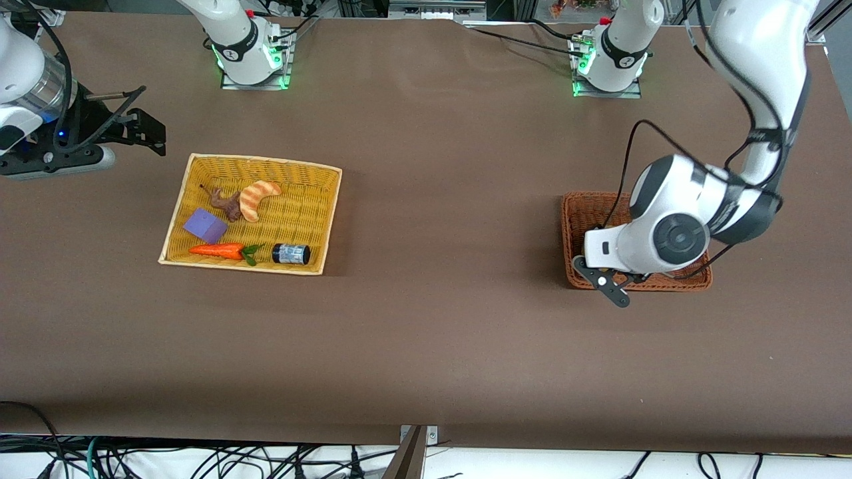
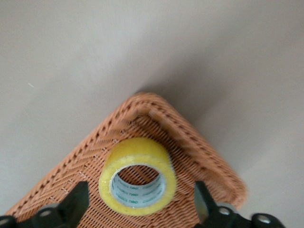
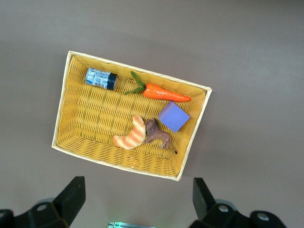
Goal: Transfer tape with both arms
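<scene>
The roll of translucent yellowish tape (image 2: 138,182), a thick ring with a wide round hole, sits in the small reddish-brown wicker basket (image 1: 576,211) at the left arm's end of the brown surface (image 1: 439,332). In the left wrist view it stands tilted near a corner of that basket, its hole facing up toward the camera and its pale printed core showing.

The left arm's black two-finger hand (image 2: 141,209) hangs just over that basket, its fingers (image 2: 76,202) spread wide with the roll between them and nothing gripped. The front view hides the roll under the wrist.

The roll looks light and stiff, a wound ring on a rigid core, so it should hold its shape under a firm pinch. Its outer band is smooth and glossy and may slide if squeezed across the curved outside. A surer hold is probably one finger through the hole and one outside, clamping the ring wall, which would also leave half the ring free for the other arm to take.

The right arm's black hand (image 3: 137,206) waits well away from the reddish-brown basket, over the surface beside the yellow woven tray (image 1: 174,219), fingers wide apart and empty. That tray carries an orange toy carrot (image 3: 166,92), a purple block (image 3: 174,116), a croissant (image 3: 130,135), a small brown animal figure (image 3: 157,135) and a dark jar with a blue-white label (image 3: 101,78).
</scene>
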